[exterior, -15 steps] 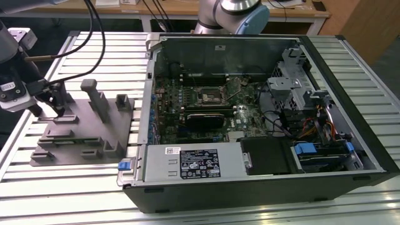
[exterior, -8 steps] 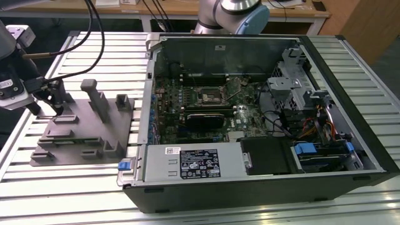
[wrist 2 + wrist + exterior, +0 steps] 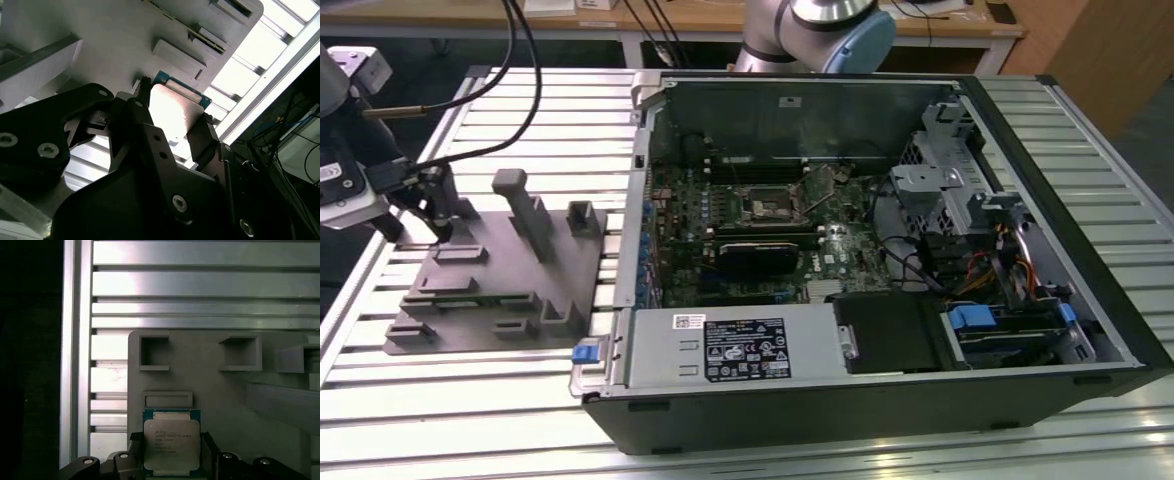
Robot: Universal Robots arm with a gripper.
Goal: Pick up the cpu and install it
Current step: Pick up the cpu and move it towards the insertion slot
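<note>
At the exterior view's left the gripper [image 3: 434,232] sat low over the grey fixture plate [image 3: 480,295] on the slatted worktop [image 3: 467,400]. In the first wrist view its jaws looked clamped on two opposite edges of the cpu [image 3: 171,446], lid up, held clear of the plate; edge grip, presumably to keep off the lid and the underside contacts. Further right the open pc case [image 3: 854,412] lay on its side so the motherboard [image 3: 680,235] faced up for a top-down drop, cpu socket [image 3: 770,206] near mid-board, well apart from the cpu; install not done.
</note>
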